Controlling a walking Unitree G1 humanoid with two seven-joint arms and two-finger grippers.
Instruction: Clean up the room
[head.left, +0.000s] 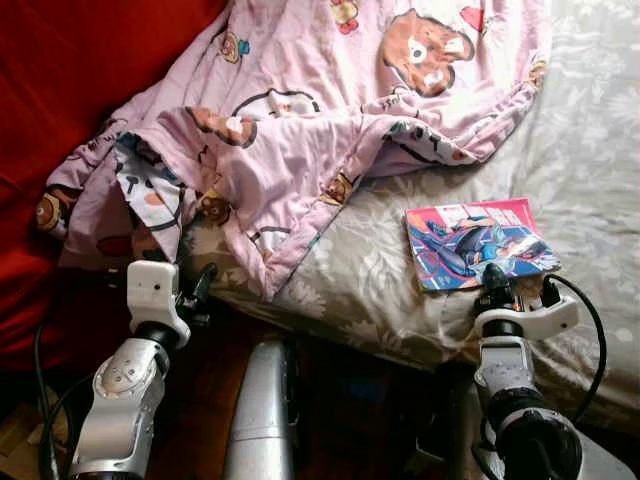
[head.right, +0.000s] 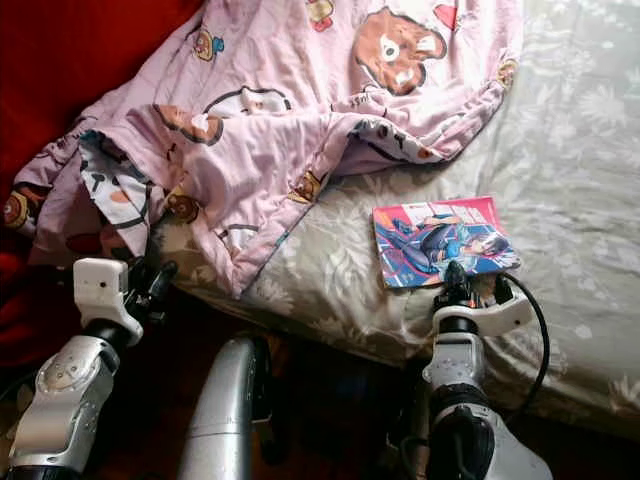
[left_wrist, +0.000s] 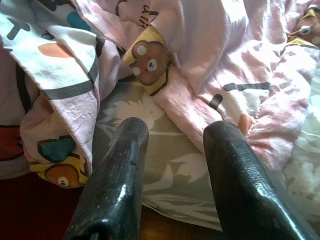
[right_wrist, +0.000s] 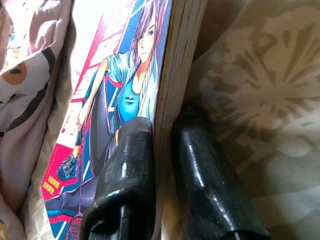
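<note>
Closest to me, my right gripper (right_wrist: 162, 165) sits at the near edge of the book (head.left: 478, 243), which lies flat on the bed (head.left: 590, 150) near its front edge, cover up. In the right wrist view the two fingers (right_wrist: 127, 170) are nearly together with the book's page edge pinched between them, one finger on the cover and the other below against the sheet. I judge this as the grasp on the book, the step in hand: picking it off the bed to put it away.

My left gripper (left_wrist: 175, 150) hangs at the bed's edge on the other side, its fingers spread with nothing between them, pointed at the sheet just below the hem of the blanket (head.left: 330, 100). It touches nothing.

Farther back, the pink bear-print blanket lies crumpled across the bed, one corner reaching close to the book but apart from it. Beyond it to the left is a red surface (head.left: 70, 70); I cannot tell what it is.

Next, I think, I need a straight lift with the grip kept firm, since the hold is only on one thin edge and the book may sag or slip. The blanket will want both grippers afterwards.
</note>
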